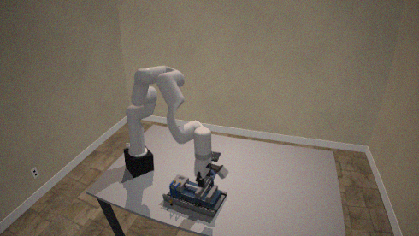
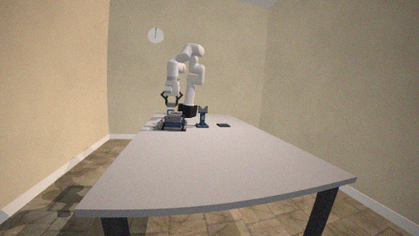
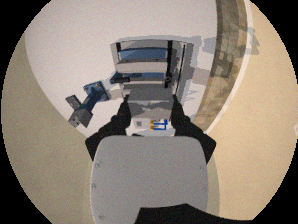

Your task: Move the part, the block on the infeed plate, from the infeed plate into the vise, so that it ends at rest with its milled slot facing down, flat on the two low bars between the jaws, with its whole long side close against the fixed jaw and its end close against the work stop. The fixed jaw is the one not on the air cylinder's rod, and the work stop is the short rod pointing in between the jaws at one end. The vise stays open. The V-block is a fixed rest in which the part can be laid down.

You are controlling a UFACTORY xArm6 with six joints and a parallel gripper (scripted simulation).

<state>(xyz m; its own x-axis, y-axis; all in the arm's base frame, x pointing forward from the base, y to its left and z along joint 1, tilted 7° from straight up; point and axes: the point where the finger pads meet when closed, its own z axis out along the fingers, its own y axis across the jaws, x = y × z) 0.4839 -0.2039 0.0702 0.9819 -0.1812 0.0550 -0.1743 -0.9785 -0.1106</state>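
My gripper [image 3: 150,101] is shut on the part [image 3: 148,98], a grey block held between the two dark fingers. In the wrist view the vise [image 3: 149,63], blue and grey with its jaws apart, lies straight below and beyond the block. In the top view the gripper [image 1: 203,179] hangs over the vise [image 1: 194,197] near the table's front edge. In the exterior view the gripper [image 2: 171,101] stands clearly above the vise [image 2: 173,123]. I cannot tell which way the part's slot faces.
The blue V-block [image 2: 202,116] stands on the table beside the vise and also shows in the wrist view [image 3: 83,104]. The dark infeed plate [image 2: 222,125] lies flat beyond it. The arm's black base [image 1: 138,162] stands behind the vise.
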